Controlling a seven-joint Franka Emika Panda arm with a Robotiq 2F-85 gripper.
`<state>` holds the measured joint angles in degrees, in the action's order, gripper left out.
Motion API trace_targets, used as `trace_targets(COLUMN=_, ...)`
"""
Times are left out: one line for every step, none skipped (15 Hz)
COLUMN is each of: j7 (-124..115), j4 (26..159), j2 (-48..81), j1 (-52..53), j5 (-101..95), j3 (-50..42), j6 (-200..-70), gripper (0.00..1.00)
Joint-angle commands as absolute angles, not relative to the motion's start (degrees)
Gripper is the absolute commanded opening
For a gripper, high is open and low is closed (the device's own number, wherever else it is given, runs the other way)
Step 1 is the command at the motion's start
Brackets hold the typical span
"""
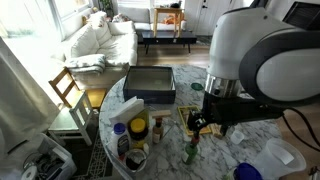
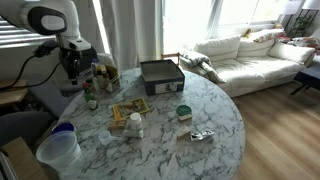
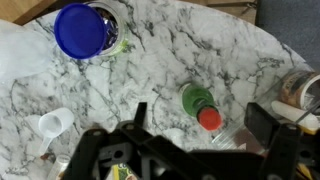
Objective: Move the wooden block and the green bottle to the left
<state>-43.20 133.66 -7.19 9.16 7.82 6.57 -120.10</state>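
The green bottle (image 3: 196, 101), slim with a red cap, stands upright on the marble table. It also shows in both exterior views (image 1: 191, 151) (image 2: 91, 98). My gripper (image 3: 203, 120) is open and hovers above it, with the bottle between the two fingers in the wrist view; no contact is visible. In the exterior views the gripper (image 2: 75, 72) (image 1: 205, 122) hangs just over the bottle. The wooden block (image 2: 128, 111), flat with a patterned top, lies on the table near the middle, apart from the gripper.
A dark grey square tray (image 2: 160, 73) sits at the far side of the table. A white jug beside a glass jar with a blue lid (image 3: 82, 30) (image 2: 58, 148) stands near the edge. A yellow bottle (image 1: 137, 128), a green round tin (image 2: 184, 112) and small jars crowd the table.
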Motion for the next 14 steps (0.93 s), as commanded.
trace_targets(j7=-47.1, j4=139.2, j2=-7.9, j1=8.1, j5=7.8, j3=8.2, j6=-128.1, gripper=0.99)
trace_targets(j7=-47.7, j4=140.1, j2=-7.8, j1=8.1, j5=8.0, j3=8.3, j6=-130.2, gripper=0.99)
trace_targets(j7=-48.2, j4=140.6, j2=-7.5, j1=8.2, j5=8.3, j3=8.4, j6=-131.8, gripper=0.99)
trace_targets(j7=-48.7, j4=141.4, j2=-7.5, j1=8.2, j5=8.1, j3=8.6, j6=-133.7, gripper=0.98)
trace_targets(j7=-49.2, j4=141.7, j2=-7.3, j1=8.2, j5=8.0, j3=8.7, j6=-135.2, gripper=0.96)
trace_targets(j7=-49.6, j4=142.1, j2=-7.0, j1=8.2, j5=7.4, j3=8.9, j6=-136.6, gripper=0.97)
trace_targets(j7=-50.2, j4=142.4, j2=-6.6, j1=8.2, j5=6.6, j3=9.1, j6=-137.8, gripper=0.93)
trace_targets(j7=-50.2, j4=142.5, j2=-6.2, j1=8.3, j5=6.6, j3=9.2, j6=-138.7, gripper=0.89)
trace_targets(j7=-50.5, j4=142.8, j2=-6.0, j1=8.3, j5=6.1, j3=9.4, j6=-139.7, gripper=0.81)
trace_targets(j7=-50.7, j4=142.9, j2=-5.7, j1=8.3, j5=5.8, j3=9.5, j6=-140.3, gripper=0.73)
trace_targets(j7=-50.7, j4=143.0, j2=-5.5, j1=8.4, j5=5.7, j3=9.6, j6=-140.9, gripper=0.63)
trace_targets(j7=-50.8, j4=143.0, j2=-5.3, j1=8.4, j5=5.4, j3=9.6, j6=-141.3, gripper=0.57)
trace_targets(j7=-51.0, j4=142.9, j2=-5.1, j1=8.4, j5=5.1, j3=9.7, j6=-141.7, gripper=0.51)
trace_targets(j7=-51.2, j4=142.9, j2=-4.9, j1=8.3, j5=4.7, j3=9.7, j6=-142.1, gripper=0.45)
